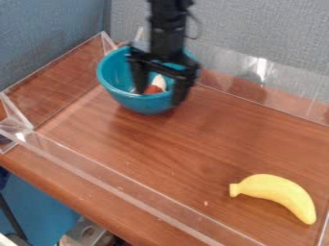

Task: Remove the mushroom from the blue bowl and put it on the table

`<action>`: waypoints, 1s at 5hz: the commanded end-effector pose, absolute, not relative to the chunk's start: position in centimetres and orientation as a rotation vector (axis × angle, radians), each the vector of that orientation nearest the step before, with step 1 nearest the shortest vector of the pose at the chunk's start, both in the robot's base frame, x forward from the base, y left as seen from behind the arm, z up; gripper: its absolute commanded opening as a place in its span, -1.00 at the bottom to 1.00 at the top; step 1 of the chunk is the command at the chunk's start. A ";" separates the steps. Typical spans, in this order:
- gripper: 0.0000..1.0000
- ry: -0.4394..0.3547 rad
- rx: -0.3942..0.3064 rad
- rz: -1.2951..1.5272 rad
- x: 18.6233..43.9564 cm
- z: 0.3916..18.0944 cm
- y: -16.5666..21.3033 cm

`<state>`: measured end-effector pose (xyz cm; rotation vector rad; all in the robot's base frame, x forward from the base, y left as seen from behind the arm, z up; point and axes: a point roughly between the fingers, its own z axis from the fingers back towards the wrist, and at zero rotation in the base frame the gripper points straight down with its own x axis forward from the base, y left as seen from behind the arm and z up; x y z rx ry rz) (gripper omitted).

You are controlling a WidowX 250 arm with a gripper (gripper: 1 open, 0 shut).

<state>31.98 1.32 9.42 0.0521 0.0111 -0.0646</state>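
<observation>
Brown wood-grain boards of the table [141,154] are filling the lower part of the view, with low clear acrylic walls [52,72] running along the edges and a grey-blue backdrop behind. The gripper [162,81] is hanging over the blue bowl [125,88], pointing downward, its two dark fingers [137,76] spread wide apart and gripping nothing. One finger is reaching down inside the bowl's hollow, the other is standing at the bowl's right rim. Between the fingers, slightly above their tips in the view, the mushroom [156,86] is lying inside the bowl, showing as a small reddish patch against the teal inner wall; whether the fingers are touching it cannot be told at this sharpness. The black arm is rising straight up from the bowl toward the top edge of the view and is covering part of the bowl's far rim. Well apart from the bowl, toward the near right corner of the table, a yellow banana [275,196] is lying on the wood, clear of the gripper.
</observation>
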 end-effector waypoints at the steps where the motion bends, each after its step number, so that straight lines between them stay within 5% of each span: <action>1: 1.00 -0.056 0.056 0.001 33.1 11.4 4.5; 3: 1.00 -0.076 0.069 0.096 34.9 11.7 10.6; 5: 1.00 -0.065 0.068 0.111 36.0 9.7 9.9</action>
